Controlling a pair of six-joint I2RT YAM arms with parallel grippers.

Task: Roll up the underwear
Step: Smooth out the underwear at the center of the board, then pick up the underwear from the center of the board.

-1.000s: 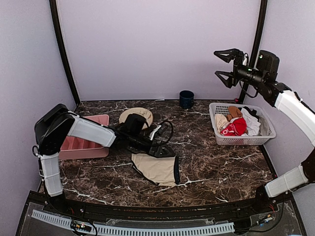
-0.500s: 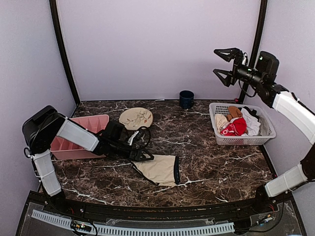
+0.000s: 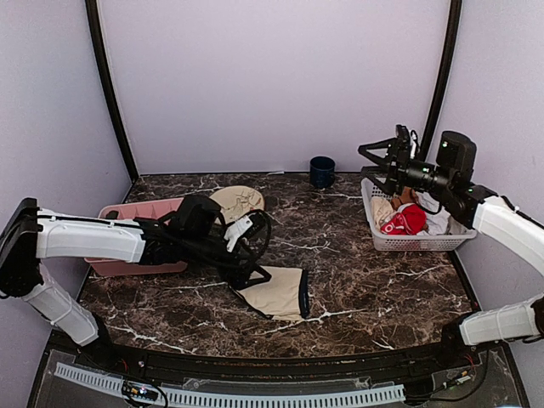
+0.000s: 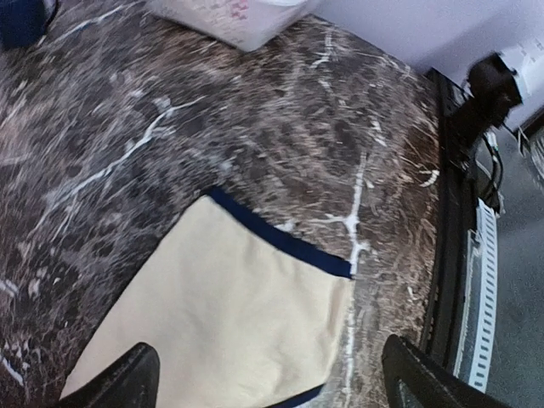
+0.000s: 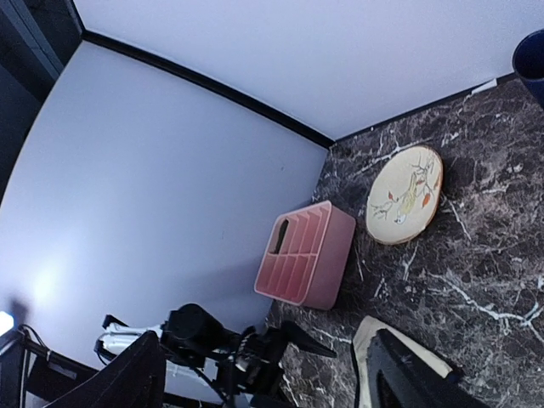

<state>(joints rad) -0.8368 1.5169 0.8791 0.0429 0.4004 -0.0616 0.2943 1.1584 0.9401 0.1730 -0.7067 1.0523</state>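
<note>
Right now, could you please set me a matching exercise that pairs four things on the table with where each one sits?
Things:
1. underwear
2. mug
3. plate
4. basket

Places:
A. at the far edge of the table
B. next to the pink organiser
C. on the right side, holding clothes
D. lying flat, toward the near edge

Pairs: 1-D, 2-A, 3-B, 4-C
</note>
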